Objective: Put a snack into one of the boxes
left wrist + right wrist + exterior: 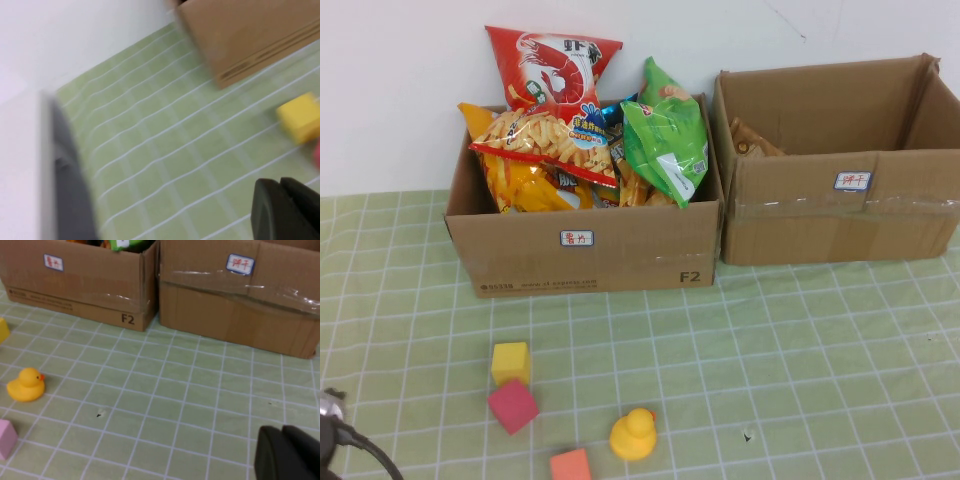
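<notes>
The left cardboard box is heaped with snack bags: a red shrimp-chip bag, a yellow chip bag and a green bag. The right box holds only a brown packet at its left end. My left gripper is shut and empty, high over the mat left of the yellow cube. My right gripper is shut and empty over the mat in front of the right box. Only the left gripper shows in the high view.
On the green checked mat in front of the left box lie a yellow cube, a red cube, an orange cube and a yellow rubber duck. A part of the left arm shows at the near left corner.
</notes>
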Controlling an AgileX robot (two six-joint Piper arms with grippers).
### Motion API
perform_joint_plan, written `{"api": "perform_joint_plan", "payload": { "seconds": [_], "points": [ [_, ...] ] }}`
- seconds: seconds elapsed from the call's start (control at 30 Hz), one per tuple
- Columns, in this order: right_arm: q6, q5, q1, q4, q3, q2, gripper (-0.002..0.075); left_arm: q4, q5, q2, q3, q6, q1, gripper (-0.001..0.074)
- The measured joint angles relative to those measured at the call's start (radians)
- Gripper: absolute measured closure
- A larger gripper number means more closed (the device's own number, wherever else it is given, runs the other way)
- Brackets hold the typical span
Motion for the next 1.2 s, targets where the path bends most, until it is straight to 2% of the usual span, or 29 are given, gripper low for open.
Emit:
{"api": "perform_joint_plan", "payload": {
  "seconds": [0.33,0.47,0.57,0.67,0.93,1.2],
  "points": [
    [0.000,0.000,0.000,0.018,0.000,0.000,0.0728,0.000,0.102,-0.022,0.000,0.023,0.000,0.0736],
    [0.000,0.000,0.000,0.018,0.000,0.000,0.0728,0.000,0.102,-0.112,0.000,0.023,0.000,0.0736],
    [0.000,0.000,0.000,0.018,0.000,0.000,0.0728,-0.002,0.102,-0.234,0.000,0.023,0.034,0.0736],
    [0.000,0.000,0.000,0.018,0.000,0.000,0.0728,-0.002,0.109,-0.398,0.000,0.024,0.135,0.0736],
    [0.000,0.000,0.000,0.018,0.000,0.000,0.0728,0.011,0.157,-0.627,0.000,0.029,0.371,0.0736],
    [0.000,0.002,0.000,0.020,0.000,0.000,0.0728,0.082,0.419,-0.649,0.000,0.041,0.548,0.0736]
  ]
}}
